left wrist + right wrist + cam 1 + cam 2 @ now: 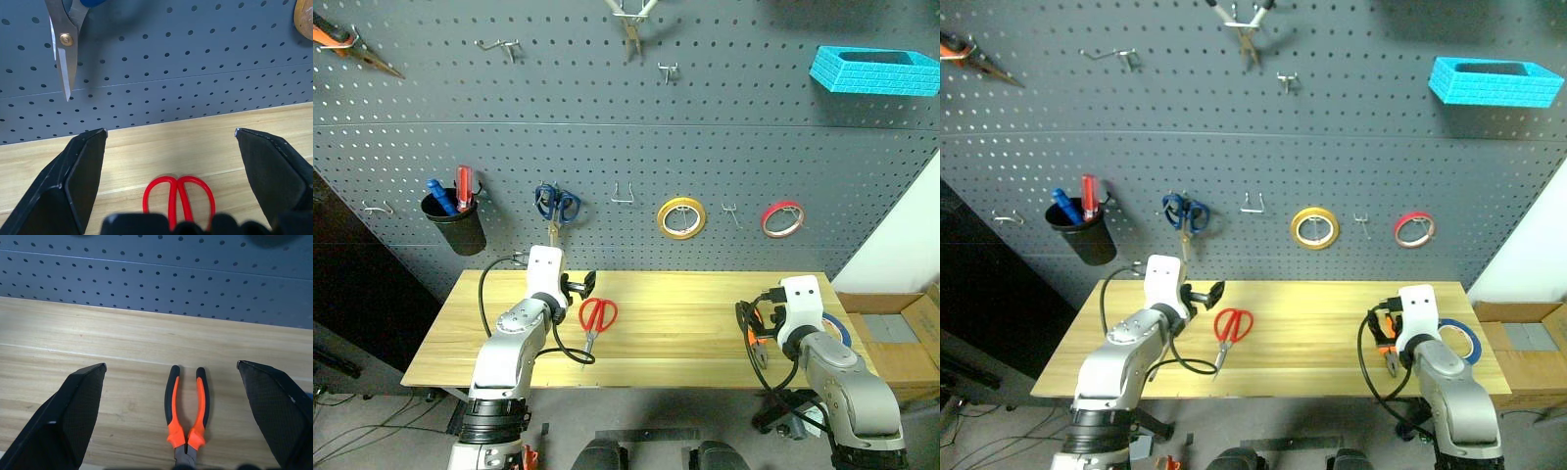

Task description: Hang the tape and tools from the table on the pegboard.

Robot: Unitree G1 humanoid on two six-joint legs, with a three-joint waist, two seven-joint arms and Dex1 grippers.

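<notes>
Desk (705, 323) in the left eye view carries the red-handled scissors (596, 319) at about 9 o'clock from its middle, long axis running 12 to 6 with the loops toward the pegboard (705, 157). The left end effector (579, 286) hovers just beside them at their 11 o'clock, fingers spread wide, holding nothing. The right end effector (762, 311) sits at 3 o'clock on the desk, also wide open and empty, over the pliers (759, 338); the blue tape (839, 328) lies partly hidden behind that wrist.

Right eye view: same layout, with a bare hook (1253, 205) between the hanging blue-handled scissors (1184, 214) and the yellow roll (1314, 227).

Left wrist view: the red loops lie centred between the 2 open fingers (73, 186), handles pointing at 12 o'clock toward the pegboard.

Right wrist view: the pliers lie centred between the spread fingers (73, 416), handles toward 12 o'clock.

Each arm seems lined up on its own tool; the left is nearer the scissors, the right nearer the pliers and tape.
</notes>
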